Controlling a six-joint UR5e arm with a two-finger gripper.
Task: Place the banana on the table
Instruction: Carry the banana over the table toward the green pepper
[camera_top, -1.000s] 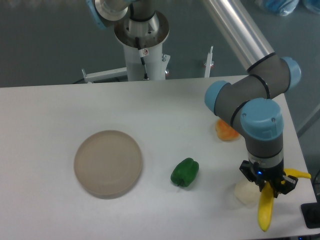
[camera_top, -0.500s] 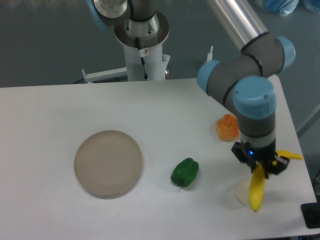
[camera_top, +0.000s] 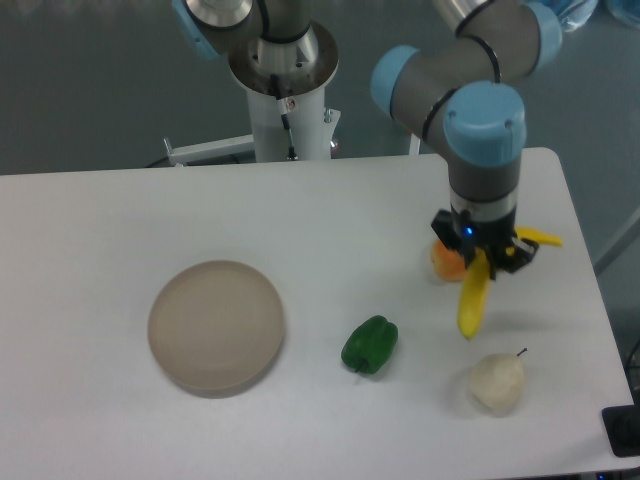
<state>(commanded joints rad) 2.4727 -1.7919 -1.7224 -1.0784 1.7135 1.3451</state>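
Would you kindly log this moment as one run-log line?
gripper: shut on banana | banana: held above table | placement: not yet done

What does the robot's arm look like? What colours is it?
The arm is built from thick grey tubes joined by round light-blue caps. A shiny silver tube runs up out of the picture. At the end sits a small black gripper with a tiny blue light glowing on it. The arm grows from a white post behind the table, with a silver ring and a small red-marked sticker.
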